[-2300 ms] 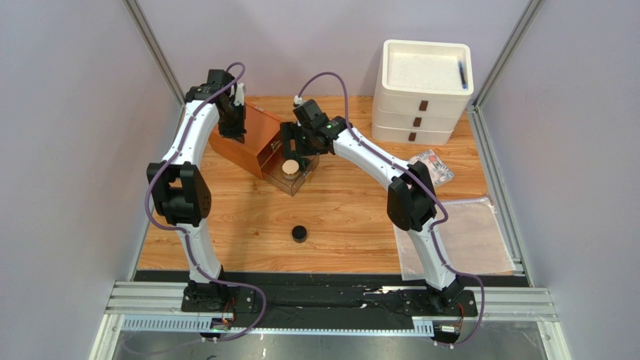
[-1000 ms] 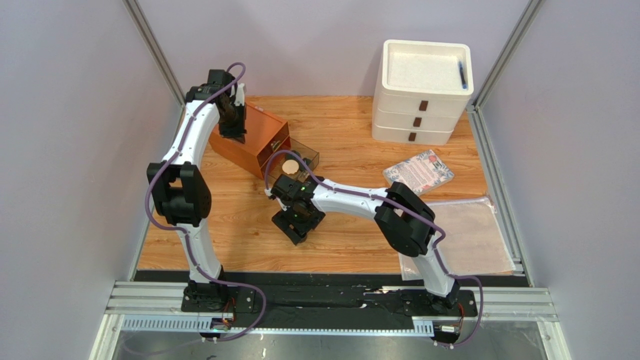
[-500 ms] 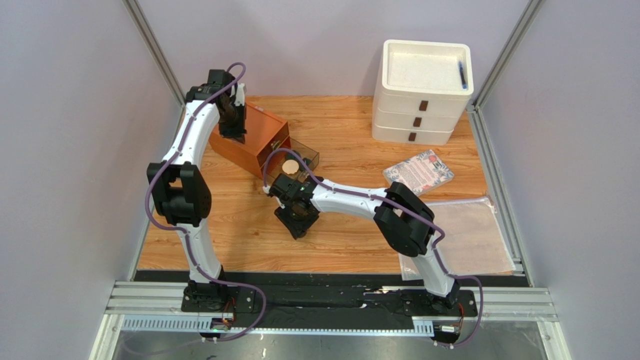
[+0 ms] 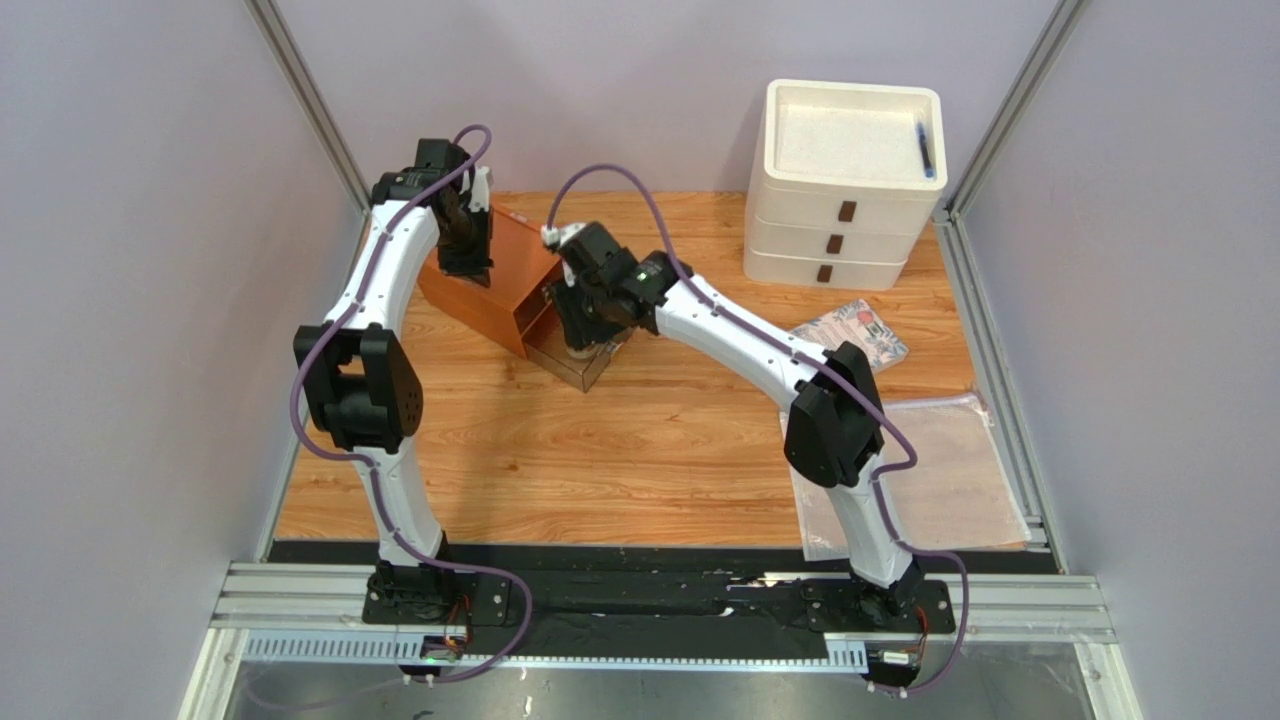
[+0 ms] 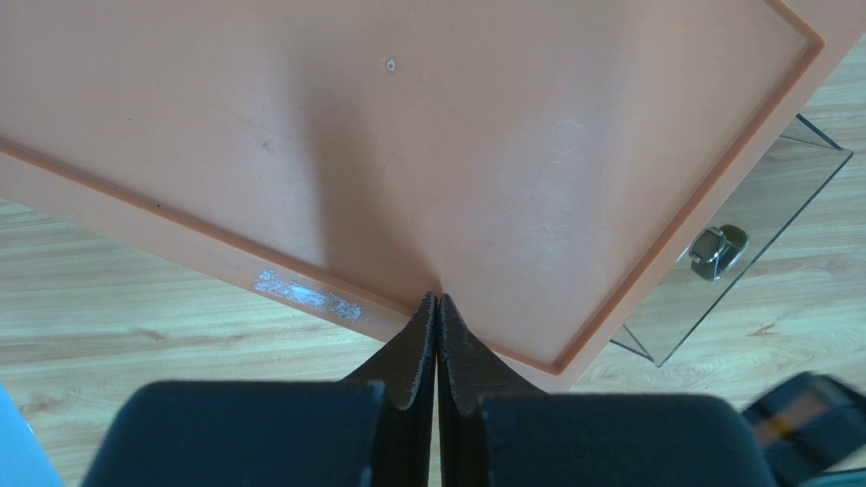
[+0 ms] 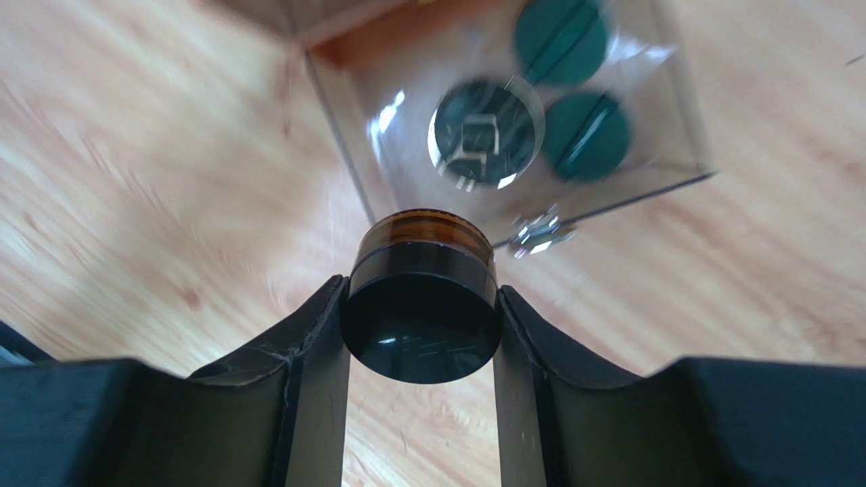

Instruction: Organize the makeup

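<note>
In the right wrist view my right gripper (image 6: pixel 420 290) is shut on a black round pot (image 6: pixel 422 323) with an amber band, held above the table. Beneath it lies an open clear drawer (image 6: pixel 346 132) holding two dark green discs (image 6: pixel 561 39) and a round jar (image 6: pixel 485 132). From above, the right gripper (image 4: pixel 589 312) hovers over that drawer (image 4: pixel 586 366), hiding the pot. The left gripper (image 5: pixel 437 300) is shut with nothing in it, its tips pressing on the orange box (image 5: pixel 407 132); from above it (image 4: pixel 467 258) sits on the box's top (image 4: pixel 504 293).
A white three-drawer unit (image 4: pixel 849 180) stands at the back right. A printed packet (image 4: pixel 872 333) and a large clear plastic bag (image 4: pixel 939 473) lie on the right side. The drawer's metal knob (image 6: pixel 539 231) faces the table's middle.
The right gripper closed on the black pot at the table's middle, lifted it and carried it back over the clear drawer. The left arm has not moved.
</note>
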Controlling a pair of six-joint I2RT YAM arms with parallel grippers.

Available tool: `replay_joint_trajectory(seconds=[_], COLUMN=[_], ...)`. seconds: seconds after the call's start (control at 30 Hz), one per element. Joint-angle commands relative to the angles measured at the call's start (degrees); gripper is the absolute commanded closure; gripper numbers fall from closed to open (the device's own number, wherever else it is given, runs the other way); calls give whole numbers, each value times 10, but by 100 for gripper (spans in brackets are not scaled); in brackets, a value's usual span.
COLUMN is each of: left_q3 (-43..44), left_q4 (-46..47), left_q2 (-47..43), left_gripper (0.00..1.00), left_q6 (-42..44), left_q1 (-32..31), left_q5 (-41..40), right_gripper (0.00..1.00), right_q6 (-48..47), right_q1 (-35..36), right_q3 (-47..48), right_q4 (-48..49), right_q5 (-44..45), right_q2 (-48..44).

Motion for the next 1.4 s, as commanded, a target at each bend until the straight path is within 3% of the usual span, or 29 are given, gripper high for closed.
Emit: replay_joint_trajectory(seconds=[0.0,0.17,0.5,0.57,0.6,0.63,0.73,0.87,1.17,1.27,1.3,1.37], left_q3=[-4,-1,7,7,8,7,8,5,6,4,4,2], left_q4=[-52,-52,-55,-55,-55,-54,-55,-55,-57,-57,-57,-56], left_q2=[11,13,16,16,16,16,17,15,12,10,9,8], left_gripper=[100,100,100,100,100,100,100,100,100,100,100,100], left_q6=[9,7,9,9,7,7,7,5,4,5,5,7], left_q1=[2,2,2,2,2,2,2,2,2,2,2,2], left_q5=[-6,-4,-6,-5,-5,-4,0,4,7,4,2,2], right_gripper=[100,100,96,85,72,48,22,10,18,31,56,85], right_q6=[35,68,105,111,113,115,117,115,134,168,182,201], right_q1=[-26,-48,-67,-70,-73,-74,-77,-77,-83,-98,-102,-116], right_q3=[98,176,197,193,190,185,172,152,77,2,-50,-99], right_q4=[12,9,33,34,33,33,33,38,75,124,145,202], right_q5=[11,13,44,41,39,34,21,26,55,31,18,-11], right_q2=[57,116,154,153,153,152,147,135,53,-5,-20,-59])
